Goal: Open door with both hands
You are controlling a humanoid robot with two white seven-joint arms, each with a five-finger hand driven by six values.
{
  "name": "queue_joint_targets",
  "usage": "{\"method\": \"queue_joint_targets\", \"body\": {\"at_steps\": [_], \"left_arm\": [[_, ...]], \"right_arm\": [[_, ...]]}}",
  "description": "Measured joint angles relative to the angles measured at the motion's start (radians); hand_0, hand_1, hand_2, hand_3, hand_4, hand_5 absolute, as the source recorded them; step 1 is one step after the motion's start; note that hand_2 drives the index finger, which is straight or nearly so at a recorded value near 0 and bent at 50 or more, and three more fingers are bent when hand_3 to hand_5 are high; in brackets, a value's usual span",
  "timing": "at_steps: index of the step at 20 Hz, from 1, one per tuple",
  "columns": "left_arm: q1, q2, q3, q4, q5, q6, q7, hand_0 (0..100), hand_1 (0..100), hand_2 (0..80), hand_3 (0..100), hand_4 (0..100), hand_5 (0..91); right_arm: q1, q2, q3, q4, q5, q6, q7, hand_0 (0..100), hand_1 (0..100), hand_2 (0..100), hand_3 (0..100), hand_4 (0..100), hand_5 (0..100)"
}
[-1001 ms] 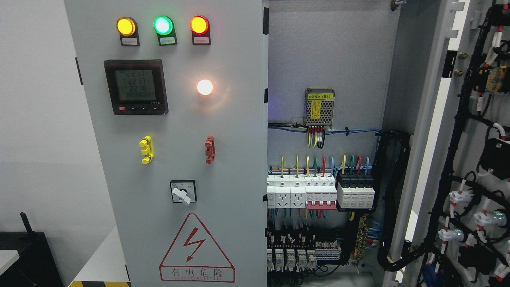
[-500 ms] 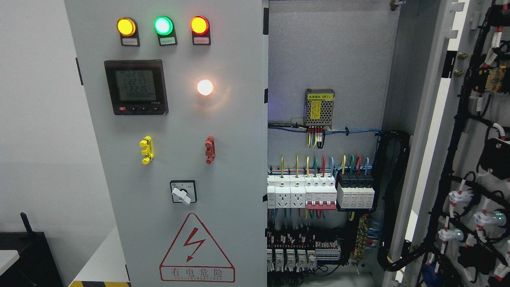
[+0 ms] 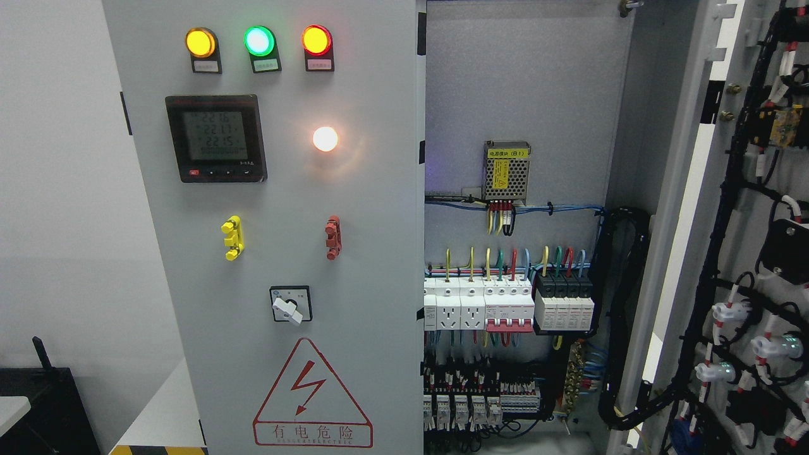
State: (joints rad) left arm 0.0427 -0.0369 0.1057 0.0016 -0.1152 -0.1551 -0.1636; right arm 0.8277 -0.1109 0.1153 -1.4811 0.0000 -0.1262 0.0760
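Note:
A grey electrical cabinet fills the head view. Its left door [image 3: 354, 202] stands closed and carries three lit lamps [image 3: 258, 40], a digital meter [image 3: 215, 138], a white lamp [image 3: 325, 138], a yellow handle [image 3: 232, 237], a red handle [image 3: 332, 237], a rotary switch [image 3: 290, 304] and a red warning triangle [image 3: 311, 396]. The right door [image 3: 749, 208] is swung wide open at the picture's right, its wired inner face showing. Between them the cabinet interior [image 3: 518, 95] is exposed. Neither of my hands nor arms appears.
Inside are a power supply [image 3: 506, 170], a row of breakers and sockets [image 3: 509, 304], terminal blocks [image 3: 480, 395] and a black cable bundle [image 3: 622, 316]. A white wall lies left, with a dark box [image 3: 44, 404] and a striped floor edge [image 3: 158, 449] at the lower left.
Only the meter's digits flicker; the doors and the view stay still.

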Motion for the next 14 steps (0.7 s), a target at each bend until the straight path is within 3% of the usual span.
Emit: {"method": "queue_joint_targets", "body": {"at_steps": [6,14], "left_arm": [[-0.001,-0.001,0.000,-0.001,0.000,0.000,0.000,0,0,0.0,0,0,0.0],[-0.001,-0.001,0.000,-0.001,0.000,0.000,-0.003,0,0,0.0,0,0,0.0]], "right_arm": [[0.025,-0.045,0.049,-0.163,0.000,-0.043,0.000,38,0,0,0,0,0],[-0.033,-0.082,0.116,-0.308,-0.004,-0.092,0.000,38,0,0,0,0,0]]}}
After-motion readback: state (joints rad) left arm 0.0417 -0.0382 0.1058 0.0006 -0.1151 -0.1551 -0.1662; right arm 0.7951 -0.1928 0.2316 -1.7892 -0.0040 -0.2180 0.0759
